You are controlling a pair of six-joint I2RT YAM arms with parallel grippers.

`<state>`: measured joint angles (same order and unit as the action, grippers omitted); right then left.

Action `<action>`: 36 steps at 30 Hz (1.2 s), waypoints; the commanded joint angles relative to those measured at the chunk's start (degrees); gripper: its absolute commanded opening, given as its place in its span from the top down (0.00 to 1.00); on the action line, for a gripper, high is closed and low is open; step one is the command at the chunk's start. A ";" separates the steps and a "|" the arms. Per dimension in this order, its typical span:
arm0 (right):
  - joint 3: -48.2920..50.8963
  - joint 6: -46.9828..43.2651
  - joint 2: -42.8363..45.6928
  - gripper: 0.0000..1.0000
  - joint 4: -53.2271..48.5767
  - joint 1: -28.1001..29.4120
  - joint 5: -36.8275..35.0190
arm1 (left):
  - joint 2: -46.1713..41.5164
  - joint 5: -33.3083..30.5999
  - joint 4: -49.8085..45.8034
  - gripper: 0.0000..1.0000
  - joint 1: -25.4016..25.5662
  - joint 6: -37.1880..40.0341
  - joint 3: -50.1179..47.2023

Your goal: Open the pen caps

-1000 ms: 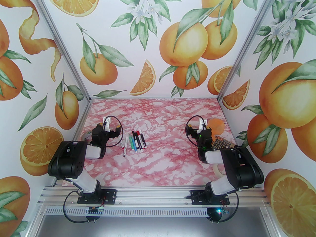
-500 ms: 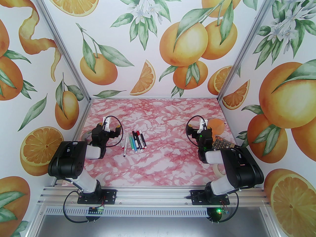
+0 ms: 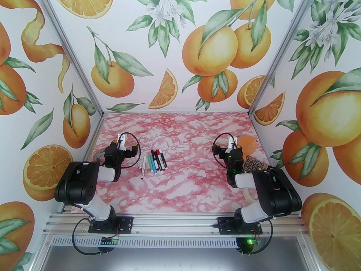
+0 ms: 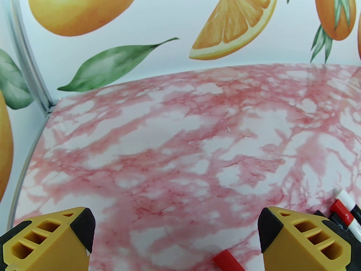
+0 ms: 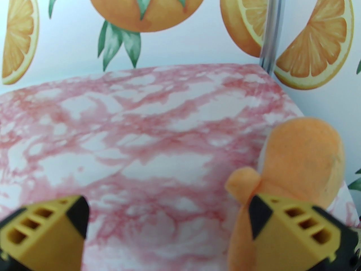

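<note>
The pens (image 3: 154,162) lie in a loose bundle on the bench (image 3: 180,188), a little left of its middle. Their long axes run roughly 12 to 6, fanned slightly toward 11 and 5. The pen caps (image 3: 157,152) I can make out (black and red) sit at the 12 o'clock ends and look to be on, so I judge nothing is opened yet.

Seen from the bundle, my left tool (image 3: 125,146) is just beside it at about 10 o'clock, with one stray pen lying almost under it. The right tool (image 3: 228,146) is well apart at 3 o'clock, next to an orange plush toy (image 3: 248,145), so the left arm is the nearer one.

Both tools stand wide open and hold nothing (each wrist view shows bare bench between the fingers). In the left wrist view a red-capped pen end pokes in at 4 o'clock. I reckon the reach is a short swing to that tool's right, across the barrels' axis.
</note>
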<state>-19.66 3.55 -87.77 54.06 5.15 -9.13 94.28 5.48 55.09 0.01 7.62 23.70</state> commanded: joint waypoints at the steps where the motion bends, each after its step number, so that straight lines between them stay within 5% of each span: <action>1: -1.67 0.01 2.67 0.00 -3.55 -0.31 1.14 | -2.03 0.02 1.98 0.00 -0.10 -0.45 -1.29; 14: -5.43 2.17 17.91 0.00 -23.85 1.44 -1.16 | -17.56 -8.38 -23.18 0.00 4.74 -0.40 4.95; 22: -9.47 12.01 28.55 0.00 -41.92 4.00 6.06 | -29.33 -10.75 -53.30 0.00 12.75 -8.24 16.46; 31: -17.14 18.11 35.73 0.00 -64.74 8.35 5.63 | -36.48 -12.30 -75.95 0.00 20.74 -19.38 24.40; 36: -17.55 18.47 36.41 0.00 -66.32 8.54 5.65 | -37.07 -11.73 -79.79 0.00 21.46 -20.91 25.39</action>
<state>-35.53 20.01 -52.14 -5.74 13.10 -3.84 58.41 -6.02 -15.33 20.62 -9.72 46.46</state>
